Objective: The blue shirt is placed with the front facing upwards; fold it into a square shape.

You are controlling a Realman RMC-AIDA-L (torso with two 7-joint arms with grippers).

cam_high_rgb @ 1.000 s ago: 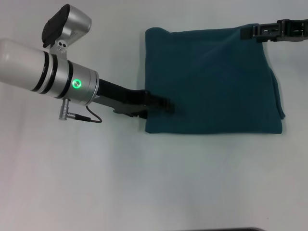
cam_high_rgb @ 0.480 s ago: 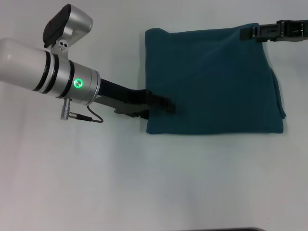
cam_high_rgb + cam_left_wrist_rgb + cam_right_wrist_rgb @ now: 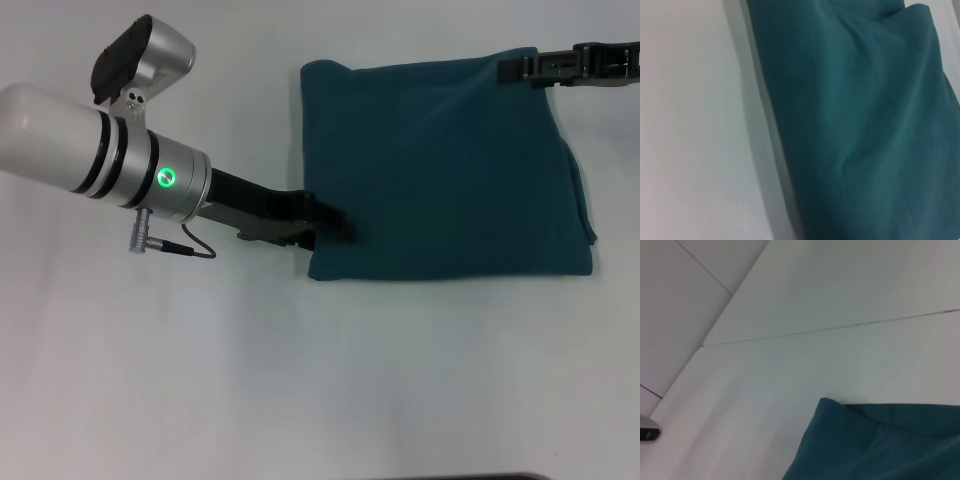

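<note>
1. Head view: blue shirt (image 3: 445, 170) lies folded into a rough rectangle on the white table (image 3: 300, 380), right of centre. Left gripper (image 3: 335, 225) sits at the shirt's near-left edge, tips touching cloth; can't tell if open or closed. Right gripper (image 3: 520, 68) at far-right corner, on the cloth; grip state can't tell
2. Left wrist: shirt fold edge w/ soft wrinkles beside bare table
3. Right wrist: shirt corner on table; table seam behind

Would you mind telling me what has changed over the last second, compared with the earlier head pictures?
The left tool is at the blue shirt's near-left edge; I can't tell if it is open or closed. The shirt's near edge has crept marginally nearer. The right tool stays at the shirt's far right corner, and the shirt remains folded on the table.
</note>
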